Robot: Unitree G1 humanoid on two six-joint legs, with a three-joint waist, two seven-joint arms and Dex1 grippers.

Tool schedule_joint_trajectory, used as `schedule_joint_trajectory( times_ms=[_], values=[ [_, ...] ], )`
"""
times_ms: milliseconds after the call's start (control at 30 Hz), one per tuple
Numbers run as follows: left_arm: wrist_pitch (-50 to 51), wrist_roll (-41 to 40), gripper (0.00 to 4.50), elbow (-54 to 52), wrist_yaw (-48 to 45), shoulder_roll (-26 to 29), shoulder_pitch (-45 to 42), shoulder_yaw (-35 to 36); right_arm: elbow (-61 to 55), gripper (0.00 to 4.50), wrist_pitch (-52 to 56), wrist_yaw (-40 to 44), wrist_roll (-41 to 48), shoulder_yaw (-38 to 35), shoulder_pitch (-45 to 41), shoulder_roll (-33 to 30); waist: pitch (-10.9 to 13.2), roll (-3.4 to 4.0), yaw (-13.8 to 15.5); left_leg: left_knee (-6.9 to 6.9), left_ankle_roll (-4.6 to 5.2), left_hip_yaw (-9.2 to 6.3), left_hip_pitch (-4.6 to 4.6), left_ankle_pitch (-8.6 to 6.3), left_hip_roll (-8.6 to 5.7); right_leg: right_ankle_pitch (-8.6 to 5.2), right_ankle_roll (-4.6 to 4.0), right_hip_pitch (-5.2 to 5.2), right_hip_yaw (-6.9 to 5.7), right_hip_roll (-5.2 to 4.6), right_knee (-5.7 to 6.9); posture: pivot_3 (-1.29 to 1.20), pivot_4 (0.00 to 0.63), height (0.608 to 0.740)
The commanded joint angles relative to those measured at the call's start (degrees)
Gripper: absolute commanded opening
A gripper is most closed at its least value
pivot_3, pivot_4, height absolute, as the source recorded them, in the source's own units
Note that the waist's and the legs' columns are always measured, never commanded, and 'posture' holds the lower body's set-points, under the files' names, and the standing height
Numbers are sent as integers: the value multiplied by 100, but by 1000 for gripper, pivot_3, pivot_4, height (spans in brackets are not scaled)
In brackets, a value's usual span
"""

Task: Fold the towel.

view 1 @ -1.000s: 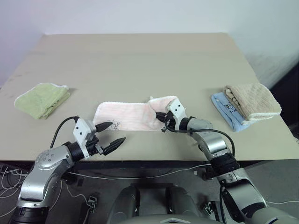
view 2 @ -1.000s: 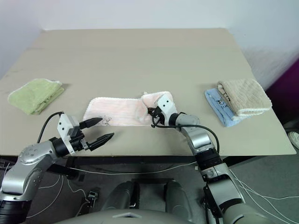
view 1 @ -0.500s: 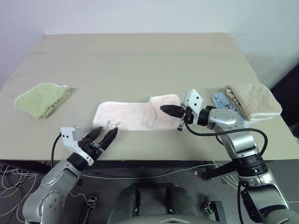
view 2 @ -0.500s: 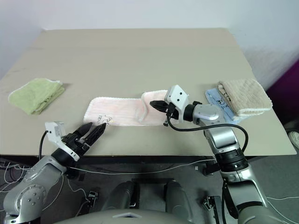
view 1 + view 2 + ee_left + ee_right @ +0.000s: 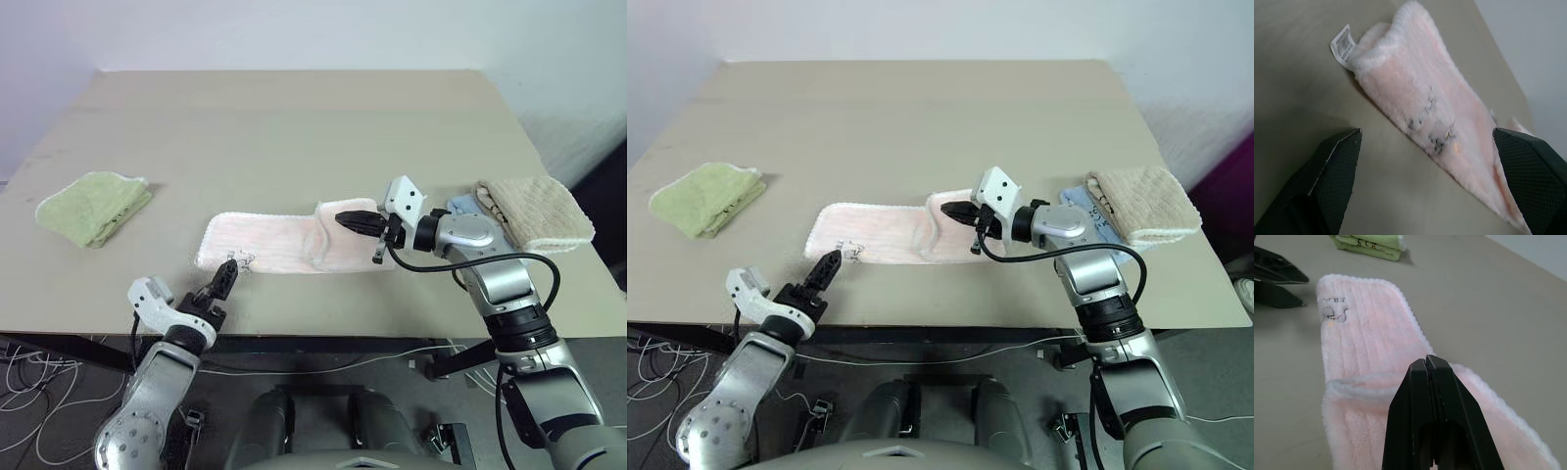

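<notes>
Left gripper (image 5: 1425, 183) sits nearest, at the tabletop (image 5: 294, 127) front edge, fingers wide apart and aimed at the pink towel's (image 5: 284, 245) near-left corner by the embroidery. Towel lies mid-tabletop, right end already flopped over. Right gripper (image 5: 345, 220) hovers over that flap, fingers together, holding nothing. Best move, likely: slide one left finger under the corner, pinch both layers, lift before carrying across.

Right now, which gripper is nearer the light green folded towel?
Left. The left gripper sits by the pink towel's tag end; the right gripper hovers over its far end, farther from the green towel.
</notes>
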Motion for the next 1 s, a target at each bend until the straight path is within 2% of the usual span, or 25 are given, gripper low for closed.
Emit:
schedule_joint_trajectory(
  times_ms=[33,333,467,800,1000],
  values=[
    [-88,-120,4500,417,306,-8,-306,83,-151,28,-87,12,33,-121,-148,-41,-1,2,5,0,0,0,0,0,0,0,0,0,0,0,0,0,150,740],
    [-153,-387,4500,1141,512,46,-950,236,-399,28,-32,-159,27,-253,8,-152,-4,6,77,1,-2,0,11,2,-3,0,0,12,-1,1,1,0,150,740],
    [-234,-410,3582,1265,490,68,-1081,309,-517,0,-1,-245,20,-289,145,-212,-3,6,112,2,-2,0,11,2,-5,0,0,13,-1,0,1,0,150,740],
    [-394,-428,23,1498,356,204,-1300,450,-583,0,-67,-440,-50,-281,366,-288,-2,4,107,1,-2,1,10,2,-5,0,0,9,0,0,0,0,150,740],
    [-568,-537,23,1569,250,327,-1398,689,-630,0,-74,-514,-69,-301,511,-327,-1,3,95,0,-3,1,9,2,-2,0,0,8,1,3,-1,0,150,740]
  ],
)
